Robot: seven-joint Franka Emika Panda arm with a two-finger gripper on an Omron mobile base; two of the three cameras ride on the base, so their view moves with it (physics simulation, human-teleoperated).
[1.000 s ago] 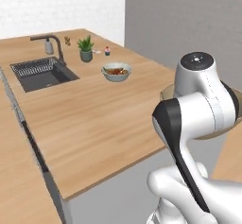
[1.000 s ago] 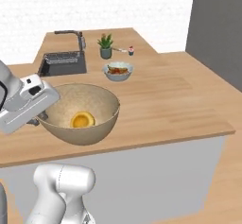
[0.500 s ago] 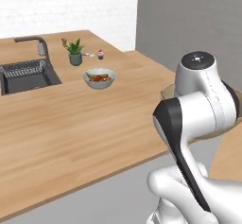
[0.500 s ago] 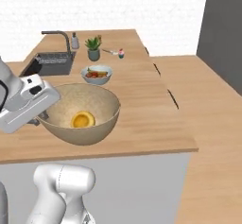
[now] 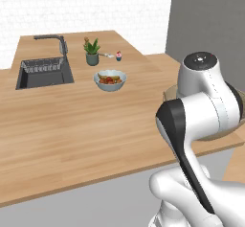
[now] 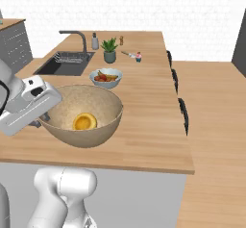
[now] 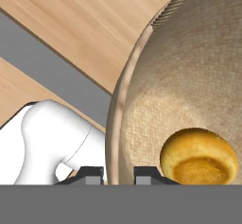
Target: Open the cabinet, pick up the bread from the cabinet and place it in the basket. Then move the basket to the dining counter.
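basket: rough woven straw | bread: glossy crust | dining counter: matt wood planks

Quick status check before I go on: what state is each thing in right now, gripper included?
Tan woven basket: upright, over the near edge of the counter, rim pinched by the gripper.
Golden-brown bread bun: lying inside the basket.
Gripper: shut on the basket rim.
Light wood-plank dining counter: basket over its near edge.
White bowl of red-orange fruit: upright, on the counter.
Grey faucet: no water seen running.
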